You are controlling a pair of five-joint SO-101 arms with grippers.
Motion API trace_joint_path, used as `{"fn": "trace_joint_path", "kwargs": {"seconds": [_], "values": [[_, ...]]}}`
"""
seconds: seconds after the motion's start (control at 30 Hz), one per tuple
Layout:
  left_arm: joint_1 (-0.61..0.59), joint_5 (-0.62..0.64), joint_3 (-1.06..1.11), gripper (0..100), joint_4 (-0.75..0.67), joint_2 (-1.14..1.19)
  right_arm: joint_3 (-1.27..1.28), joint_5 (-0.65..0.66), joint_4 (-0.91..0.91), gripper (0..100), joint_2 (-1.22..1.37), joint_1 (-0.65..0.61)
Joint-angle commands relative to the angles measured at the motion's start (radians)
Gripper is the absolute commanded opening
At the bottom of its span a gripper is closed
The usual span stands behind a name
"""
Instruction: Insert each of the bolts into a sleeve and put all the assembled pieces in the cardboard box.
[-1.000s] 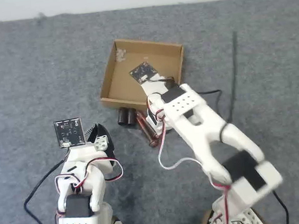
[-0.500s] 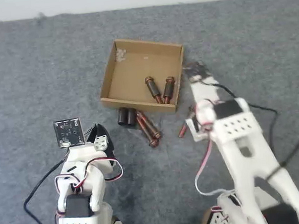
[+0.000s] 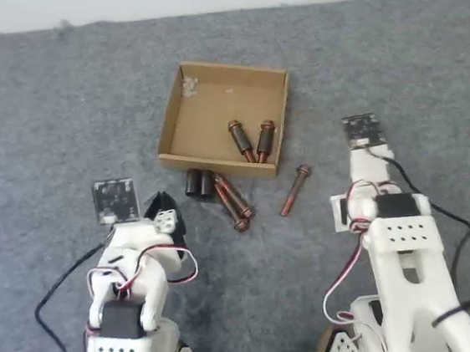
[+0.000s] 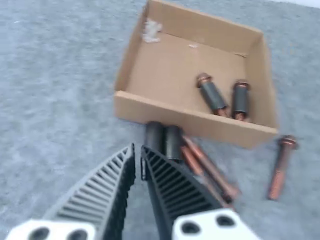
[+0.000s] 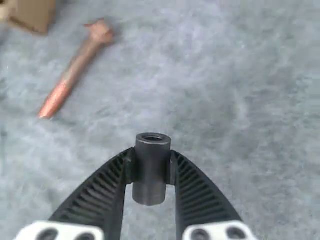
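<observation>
Right claw [image 5: 151, 159] is clamped on a dark sleeve [image 5: 151, 175], gripped around its middle, with the open end poking out past the fingertips. One loose copper bolt [image 5: 75, 65] lies on the grey table [image 5: 240, 90] ahead of that claw, well apart from it, on the side toward the box corner. Left claw [image 4: 138, 152] is pinched nearly together with nothing in it. Just past its tips, two spare sleeves [image 4: 163, 140] sit against the outer wall of the cardboard box [image 4: 165, 117], and two bolts [image 4: 207, 167] lie right beside them. Beyond that wall, inside the box, are two assembled pieces [image 4: 225, 97] lying side by side.
</observation>
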Motion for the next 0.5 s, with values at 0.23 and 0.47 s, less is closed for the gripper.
{"fn": "trace_joint_path", "kwargs": {"seconds": [0.23,0.47], "values": [[0.272,0.044,-0.539,2,0.003,0.776,0.028,-0.049,-0.047,0.7,-0.038,0.308],[0.5,0.043,-0.816,2,-0.003,1.169,0.064,-0.048,-0.082,0.7,-0.038,0.392]]}}
